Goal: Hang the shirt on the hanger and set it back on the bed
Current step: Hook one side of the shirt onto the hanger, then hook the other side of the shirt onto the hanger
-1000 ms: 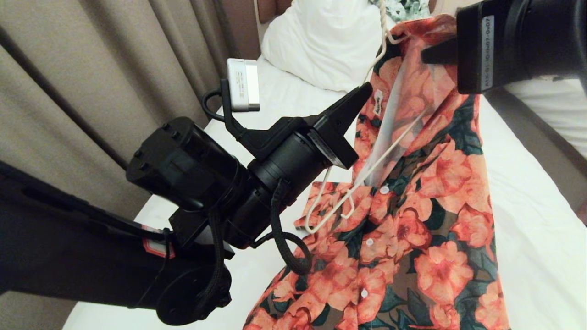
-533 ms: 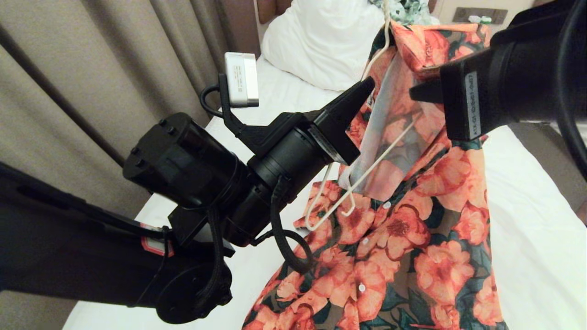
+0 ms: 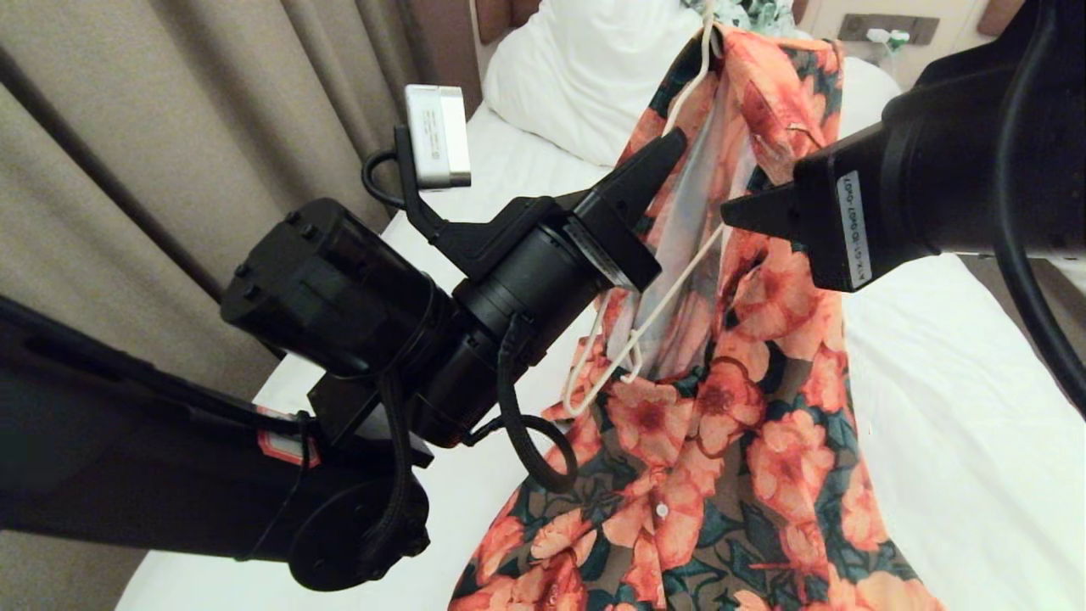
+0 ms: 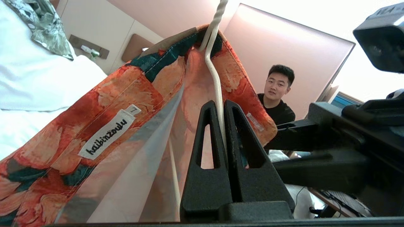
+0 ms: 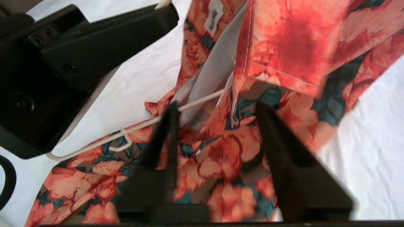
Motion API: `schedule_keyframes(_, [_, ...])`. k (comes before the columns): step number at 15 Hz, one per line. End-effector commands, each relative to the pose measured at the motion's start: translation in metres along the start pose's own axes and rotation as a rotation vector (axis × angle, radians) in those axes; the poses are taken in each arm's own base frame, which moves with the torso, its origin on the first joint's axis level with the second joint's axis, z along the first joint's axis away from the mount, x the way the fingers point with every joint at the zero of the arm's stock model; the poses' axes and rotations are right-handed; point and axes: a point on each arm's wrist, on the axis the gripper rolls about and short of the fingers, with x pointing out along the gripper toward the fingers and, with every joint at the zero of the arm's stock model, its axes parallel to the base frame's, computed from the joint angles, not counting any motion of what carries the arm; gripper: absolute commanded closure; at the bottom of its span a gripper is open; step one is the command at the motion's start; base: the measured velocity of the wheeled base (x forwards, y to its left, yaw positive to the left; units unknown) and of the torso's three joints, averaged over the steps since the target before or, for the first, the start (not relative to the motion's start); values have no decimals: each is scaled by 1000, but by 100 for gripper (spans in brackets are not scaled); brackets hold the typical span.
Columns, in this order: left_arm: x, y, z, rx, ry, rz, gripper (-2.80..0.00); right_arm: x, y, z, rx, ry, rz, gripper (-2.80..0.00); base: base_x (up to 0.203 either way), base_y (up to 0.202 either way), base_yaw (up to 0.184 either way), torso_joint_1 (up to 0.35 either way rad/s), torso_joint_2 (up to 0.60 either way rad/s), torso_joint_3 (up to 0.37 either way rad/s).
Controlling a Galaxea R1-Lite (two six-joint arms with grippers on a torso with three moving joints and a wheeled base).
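Above the bed [image 3: 950, 407], I have the left pincer [image 4: 221, 108] clenched on the hanger [image 4: 217, 91] wire just below its hook, holding it up. I see the shirt [image 3: 747, 441] draped from the hanger, its collar at the top, its lower part on the white sheet. My right pincer [image 5: 214, 116] stands released, jaws apart beside the shirt's front, gripping nothing. Beyond it a person [image 4: 279, 94] sits watching.

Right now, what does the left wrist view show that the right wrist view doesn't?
Left wrist only: a person watching. Right wrist only: the hanger's small inner hook. Both: the left gripper shut on the hanger wire, the right gripper open, holding nothing, the shirt, its collar label, the white bed.
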Motion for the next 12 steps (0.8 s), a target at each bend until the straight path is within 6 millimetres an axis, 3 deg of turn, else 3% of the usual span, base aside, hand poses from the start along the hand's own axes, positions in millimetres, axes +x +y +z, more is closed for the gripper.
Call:
schedule_keyframes(1, [0,0,3,0,-12,-3,0,-1,0,-1,-4,5,-2,-280,0,0,0,0,0,0])
schedule_keyframes(8, [-1,0,5,3,-17,-2,0,-36,-19,-18,-69,118,13,-280,0,0,0,0,0,0])
schedule_keyframes(9, [-1,0,4,3,-15,-1,0,-39,-22,-22,-80,142,7,0,0,0,0,0,0,0])
schedule_keyframes(12, [-2,-2,1,-7,-1,-10,0,-43,-36,-20,-49,133,-42,0,0,0,0,0,0,0])
